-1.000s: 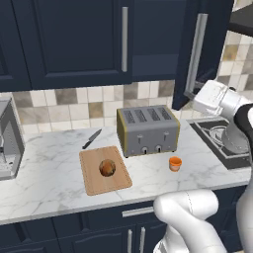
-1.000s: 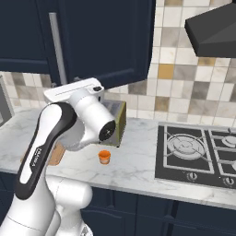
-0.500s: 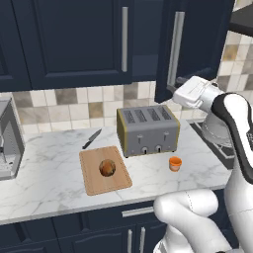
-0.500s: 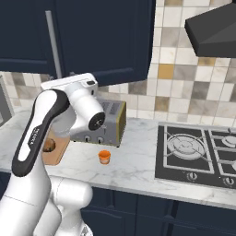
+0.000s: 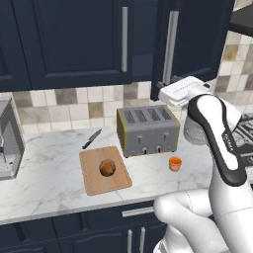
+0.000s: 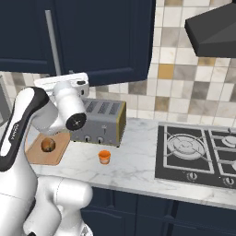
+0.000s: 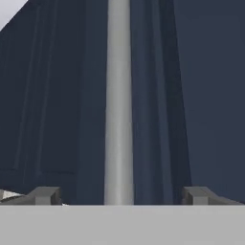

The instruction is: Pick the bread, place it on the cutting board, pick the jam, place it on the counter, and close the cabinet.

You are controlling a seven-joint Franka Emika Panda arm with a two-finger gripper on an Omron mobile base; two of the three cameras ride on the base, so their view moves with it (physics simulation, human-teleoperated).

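Observation:
The bread [image 5: 107, 168] lies on the cutting board [image 5: 94, 180], left of the toaster; the same bread [image 6: 47, 144] and cutting board [image 6: 55, 156] show behind my arm. The jam [image 5: 175, 163] stands upright on the counter [image 5: 44, 188] in front of the toaster, and the jam [image 6: 104, 156] is clear of everything. My hand [image 5: 183, 91] presses against the cabinet door [image 5: 197, 39], which stands slightly ajar. My gripper [image 7: 119, 196] is open, with a fingertip [image 7: 45, 195] on each side of the door's silver handle [image 7: 118, 100] and not touching it.
A grey toaster [image 5: 147, 129] stands behind the jam. A dark knife [image 5: 92, 139] lies behind the board. A coffee machine [image 5: 7, 143] sits at the far left. The stove [image 6: 198, 152] and range hood [image 6: 212, 32] are to the right.
My hand has swung left and up with the cabinet door, which has turned from wide open to nearly shut. Bread, jam and board have not moved.

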